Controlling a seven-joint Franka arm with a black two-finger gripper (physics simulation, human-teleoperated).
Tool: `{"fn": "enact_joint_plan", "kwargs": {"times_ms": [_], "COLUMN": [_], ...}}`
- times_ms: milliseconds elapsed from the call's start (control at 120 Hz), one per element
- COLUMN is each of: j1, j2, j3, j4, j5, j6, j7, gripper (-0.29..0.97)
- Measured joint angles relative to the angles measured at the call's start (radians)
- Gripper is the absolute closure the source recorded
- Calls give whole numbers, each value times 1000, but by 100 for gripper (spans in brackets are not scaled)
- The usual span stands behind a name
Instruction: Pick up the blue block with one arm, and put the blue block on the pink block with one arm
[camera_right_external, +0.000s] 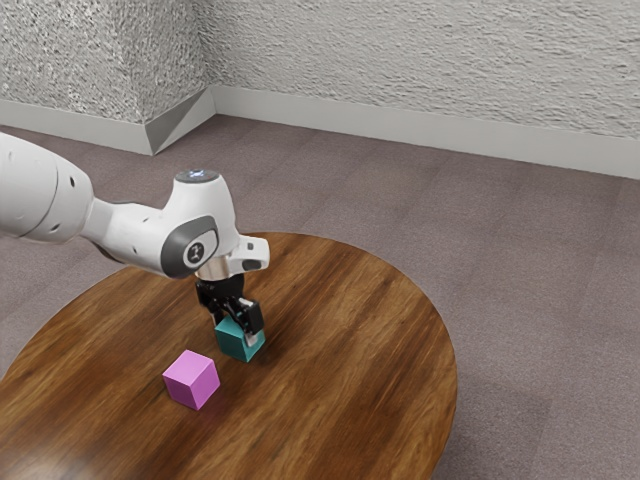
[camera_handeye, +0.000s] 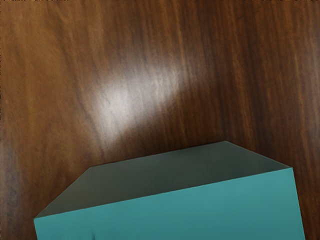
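Blue block (camera_right_external: 239, 346) sits near the middle of a round wooden table (camera_right_external: 360, 330), directly under the gripper (camera_right_external: 240, 322). Exterior view: the tabletop is dark glossy wood grain. Around it is grey-brown carpet floor (camera_right_external: 500, 220), with rough white textured walls (camera_right_external: 420, 50) and a pale baseboard meeting at a corner. The white arm (camera_right_external: 120, 232) comes in from the exterior view's left and bends down to the block. The fingers are narrowly apart and pressed on two opposite sides of the block's upper part, so the block is clamped. The pink block (camera_right_external: 191, 379) is on the table near the blue one, toward the exterior view's left and front, and the two are apart. The table's near edge is cut off by the frame, and the block's top is mostly hidden by the gripper. Can't tell whether the block rests on the wood or is just off it. It looks more teal than blue, a plain cube.

Wrist view: the blue block (camera_handeye: 190, 215) is large, just under the hand and cut off at the frame edge. One face is bright teal and one is shaded dark. Beyond it is the wood table (camera_handeye: 150, 75) with a pale glare patch.
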Motion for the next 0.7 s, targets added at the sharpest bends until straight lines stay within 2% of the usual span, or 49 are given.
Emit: {"fn": "enact_joint_plan", "kwargs": {"times_ms": [383, 542, 700], "j1": [0, 1, 11], "j2": [-14, -104, -278], "j3": [0, -1, -5], "j4": [-5, -52, -146], "j5": [1, 3, 1], "j6": [7, 5, -9], "j7": [-4, -11, -19], "gripper": [29, 34, 34]}}
